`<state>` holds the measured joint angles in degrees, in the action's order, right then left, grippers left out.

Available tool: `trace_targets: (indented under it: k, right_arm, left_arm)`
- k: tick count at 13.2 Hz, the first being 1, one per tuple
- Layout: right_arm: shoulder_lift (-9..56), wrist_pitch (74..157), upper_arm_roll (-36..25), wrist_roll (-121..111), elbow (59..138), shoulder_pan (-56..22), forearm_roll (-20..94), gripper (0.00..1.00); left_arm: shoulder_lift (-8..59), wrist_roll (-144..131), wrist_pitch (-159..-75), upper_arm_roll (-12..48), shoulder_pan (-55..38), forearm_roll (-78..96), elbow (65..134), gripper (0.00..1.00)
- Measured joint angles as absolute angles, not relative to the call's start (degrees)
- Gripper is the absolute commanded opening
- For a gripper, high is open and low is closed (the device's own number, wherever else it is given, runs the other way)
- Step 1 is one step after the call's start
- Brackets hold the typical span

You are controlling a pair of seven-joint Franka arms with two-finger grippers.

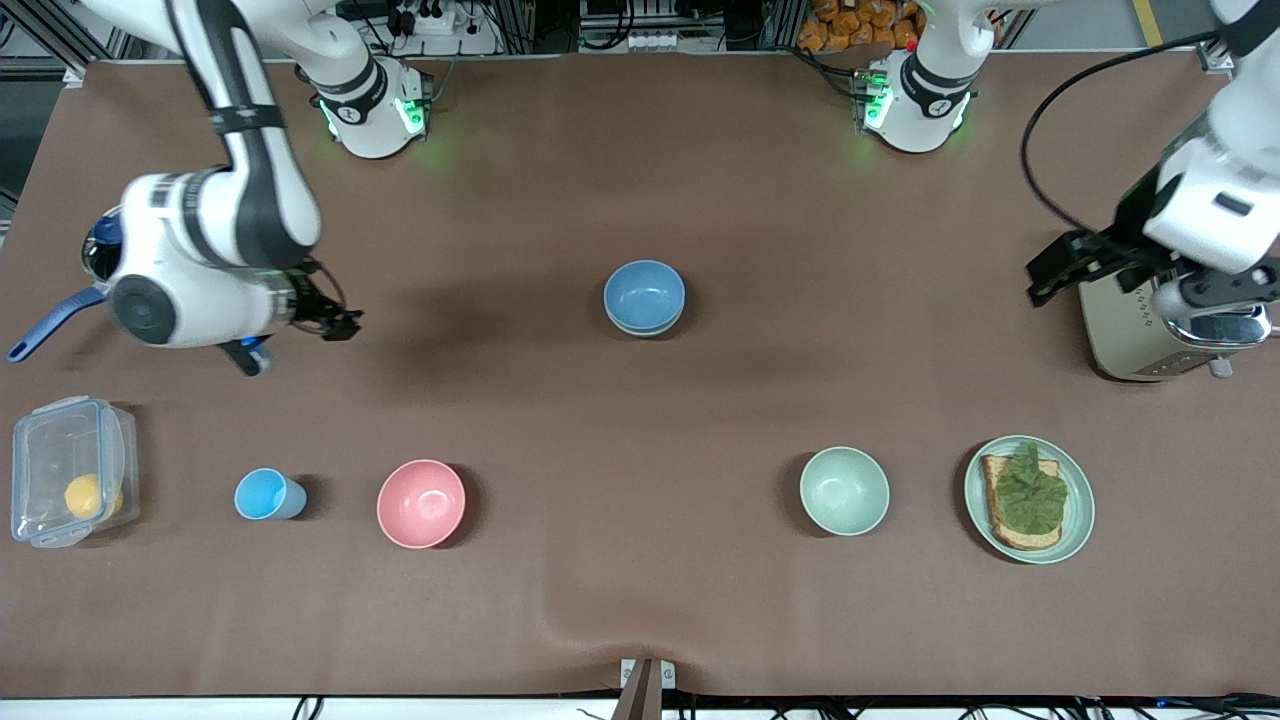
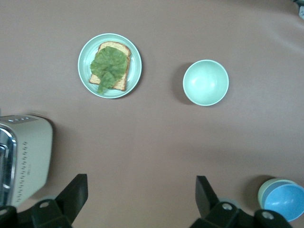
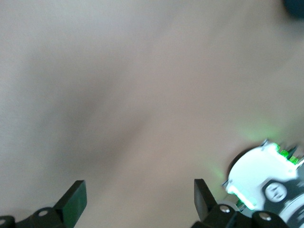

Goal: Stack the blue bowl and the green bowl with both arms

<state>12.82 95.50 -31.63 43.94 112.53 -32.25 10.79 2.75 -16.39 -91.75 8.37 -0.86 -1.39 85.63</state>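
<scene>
The blue bowl [image 1: 644,293] sits nested in the pale sage-green bowl [image 1: 646,331] at the middle of the table; only the green rim shows under it. The left wrist view shows the same stack, blue bowl [image 2: 285,202] inside the green bowl [image 2: 264,189]. My left gripper [image 1: 1062,268] is open and empty, in the air by the toaster at the left arm's end; in its wrist view [image 2: 140,197] only bare table lies between the fingers. My right gripper [image 1: 335,322] is open and empty, up over the table at the right arm's end, also seen in its wrist view [image 3: 137,199].
A toaster [image 1: 1150,335] stands under the left arm. Along the row nearer the camera are a green plate [image 1: 1080,510] with toast and lettuce, a mint-green bowl [image 1: 844,490], a pink bowl [image 1: 421,503], a light-blue cup [image 1: 265,494] and a clear box [image 1: 70,470]. A blue-handled pot [image 1: 55,322] lies under the right arm.
</scene>
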Motion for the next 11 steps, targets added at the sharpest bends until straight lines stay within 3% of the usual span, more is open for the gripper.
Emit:
trace_targets:
  k: [3,7,11]
  right_arm:
    - [12.4,91.6,-29.3,30.3,106.8,-21.9,10.4,1.00]
    - [8.9,92.7,-12.2,25.4,101.5,-4.8,4.4,1.00]
    - [3.0,95.2,-4.1,7.7,99.7,2.4,4.0,1.00]
  left_arm:
    - [1.5,-14.6,-89.3,7.3,-0.9,-0.9,85.7,1.00]
    - [0.0,-14.6,-87.5,7.1,-0.9,-0.1,86.9,1.00]
    - [-2.1,-14.6,-87.4,6.0,-1.5,0.4,89.2,1.00]
